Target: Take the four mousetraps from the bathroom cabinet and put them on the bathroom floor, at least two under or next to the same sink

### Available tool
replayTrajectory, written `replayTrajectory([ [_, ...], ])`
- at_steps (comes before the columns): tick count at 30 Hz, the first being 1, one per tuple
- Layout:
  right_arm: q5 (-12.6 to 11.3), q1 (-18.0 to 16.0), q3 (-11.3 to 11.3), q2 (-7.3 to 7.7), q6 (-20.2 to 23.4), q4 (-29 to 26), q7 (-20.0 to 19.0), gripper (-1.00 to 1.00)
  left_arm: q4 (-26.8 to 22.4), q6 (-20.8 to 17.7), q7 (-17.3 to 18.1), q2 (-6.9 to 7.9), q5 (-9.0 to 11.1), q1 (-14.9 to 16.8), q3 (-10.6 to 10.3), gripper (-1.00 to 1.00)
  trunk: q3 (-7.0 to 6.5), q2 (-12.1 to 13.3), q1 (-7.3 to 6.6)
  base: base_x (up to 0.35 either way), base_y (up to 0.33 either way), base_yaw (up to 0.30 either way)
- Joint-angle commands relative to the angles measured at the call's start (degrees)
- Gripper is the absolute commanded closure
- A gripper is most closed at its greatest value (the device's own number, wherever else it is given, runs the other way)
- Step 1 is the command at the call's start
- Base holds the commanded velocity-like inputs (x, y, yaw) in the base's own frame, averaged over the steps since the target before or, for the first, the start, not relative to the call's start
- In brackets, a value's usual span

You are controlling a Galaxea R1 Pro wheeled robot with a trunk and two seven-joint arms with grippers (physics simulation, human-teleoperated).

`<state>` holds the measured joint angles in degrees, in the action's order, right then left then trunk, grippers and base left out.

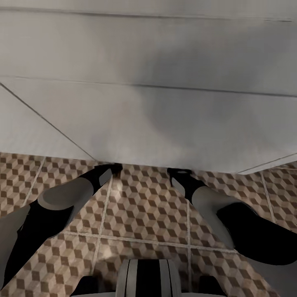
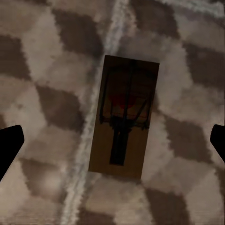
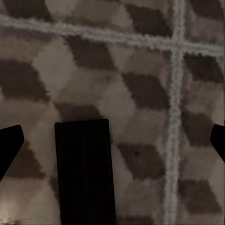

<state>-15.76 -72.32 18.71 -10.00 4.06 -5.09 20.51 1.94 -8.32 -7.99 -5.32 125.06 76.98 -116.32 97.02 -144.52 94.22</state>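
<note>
One mousetrap (image 2: pixel 124 117), a tan wooden rectangle with a dark wire bar and a red mark, lies flat on the bathroom floor (image 2: pixel 42 70). My left gripper (image 2: pixel 112 143) hangs open above it, a fingertip on each side and clear of it. In the right wrist view a second flat rectangle the size of a mousetrap (image 3: pixel 85 171) lies on the tiles in deep shadow, its details hidden. My right gripper (image 3: pixel 112 143) is open over it and holds nothing. In the head view both grippers, left (image 1: pixel 109 169) and right (image 1: pixel 179 171), reach down to the lower edge of the white boxy sink vanity (image 1: pixel 148 103).
The white vanity stands close in front of me and takes up the upper half of the head view. Cube-patterned tiles (image 1: pixel 144 214) with pale grout lines run between it and my base (image 1: pixel 148 278).
</note>
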Motion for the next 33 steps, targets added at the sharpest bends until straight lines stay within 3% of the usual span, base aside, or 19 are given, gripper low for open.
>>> replayTrajectory([
  [1,-0.32,-0.01,0.48,0.0,0.42,-0.09,0.32,-1.0,0.12,-0.29,-0.09,-0.04,0.45,0.01,-0.49,-1.0,0.03,-0.01,-0.04,-0.315,0.0,0.0],
  [33,-0.32,-0.01,0.54,0.0,0.42,-0.09,0.32,-1.0,0.02,-0.29,-0.09,-0.13,0.45,0.01,-0.44,-1.0,0.03,-0.01,-0.04,-0.332,-0.067,0.0],
])
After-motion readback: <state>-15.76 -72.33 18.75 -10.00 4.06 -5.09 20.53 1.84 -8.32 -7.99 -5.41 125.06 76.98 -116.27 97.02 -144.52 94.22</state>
